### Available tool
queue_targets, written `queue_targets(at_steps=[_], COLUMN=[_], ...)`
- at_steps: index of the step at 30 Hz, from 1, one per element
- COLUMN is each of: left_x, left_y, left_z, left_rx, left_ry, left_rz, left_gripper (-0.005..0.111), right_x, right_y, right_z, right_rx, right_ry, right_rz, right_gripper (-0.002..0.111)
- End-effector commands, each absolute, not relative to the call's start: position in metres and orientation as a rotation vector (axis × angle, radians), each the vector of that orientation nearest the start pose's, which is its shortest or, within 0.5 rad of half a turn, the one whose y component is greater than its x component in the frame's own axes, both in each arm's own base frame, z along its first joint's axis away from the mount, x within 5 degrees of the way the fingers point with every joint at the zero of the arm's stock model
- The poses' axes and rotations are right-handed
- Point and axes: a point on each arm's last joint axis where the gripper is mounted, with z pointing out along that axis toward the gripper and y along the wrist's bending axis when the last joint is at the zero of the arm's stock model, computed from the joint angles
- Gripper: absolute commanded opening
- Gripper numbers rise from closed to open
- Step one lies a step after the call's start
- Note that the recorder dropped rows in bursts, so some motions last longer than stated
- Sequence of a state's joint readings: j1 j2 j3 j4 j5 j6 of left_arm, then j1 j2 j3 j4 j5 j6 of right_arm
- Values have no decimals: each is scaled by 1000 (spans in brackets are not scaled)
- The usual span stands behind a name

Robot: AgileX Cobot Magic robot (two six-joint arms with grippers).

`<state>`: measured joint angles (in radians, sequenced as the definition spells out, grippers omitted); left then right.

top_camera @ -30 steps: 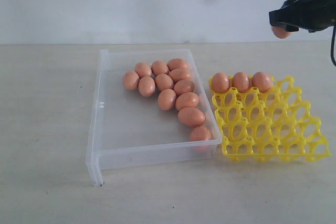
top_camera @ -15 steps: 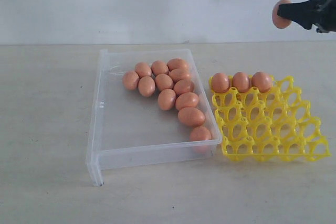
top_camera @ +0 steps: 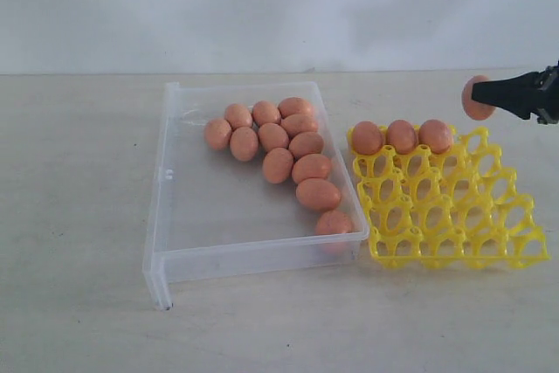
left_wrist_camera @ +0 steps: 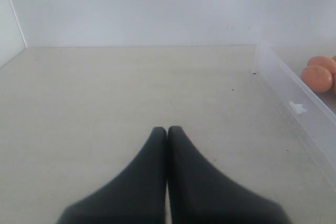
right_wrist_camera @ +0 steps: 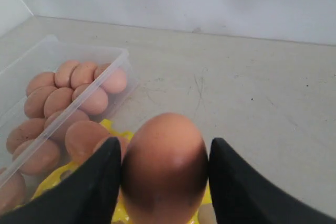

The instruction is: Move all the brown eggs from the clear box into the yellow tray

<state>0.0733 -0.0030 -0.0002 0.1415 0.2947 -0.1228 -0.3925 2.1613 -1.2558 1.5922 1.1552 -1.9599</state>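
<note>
we can read no text, label, brand, number or sign anywhere: none on the shallow clear plastic box [top_camera: 205,211], the bright yellow lattice tray [top_camera: 454,220] or the small orange-brown oval eggs [top_camera: 278,165].

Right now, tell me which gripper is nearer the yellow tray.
Right. The right gripper holds a brown egg above the yellow tray's far edge; the left gripper is over the table, outside the clear box's wall farthest from the tray.

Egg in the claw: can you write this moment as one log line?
right gripper: holding egg | over yellow tray | left gripper: shut
</note>
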Motion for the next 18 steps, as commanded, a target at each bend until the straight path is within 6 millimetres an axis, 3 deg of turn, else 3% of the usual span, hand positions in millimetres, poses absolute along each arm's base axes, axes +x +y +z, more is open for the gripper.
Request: queue_targets(at_steps=[1,10,18], left_x=[54,54,54], left_y=[7,7,7], left_z=[187,187,187], left_rx=[-82,-82,-82], left_ry=[1768,1768,1768], left_rz=[93,93,93], left_gripper=[-4,-4,-4], right_x=[404,405,406], right_y=[-80,-82,-83], right_z=[135,110,107], right_rx=[-454,-423,-408], right_ry=[1914,1987,1997], right_rz=[855,851,836], right_gripper=[0,0,0])
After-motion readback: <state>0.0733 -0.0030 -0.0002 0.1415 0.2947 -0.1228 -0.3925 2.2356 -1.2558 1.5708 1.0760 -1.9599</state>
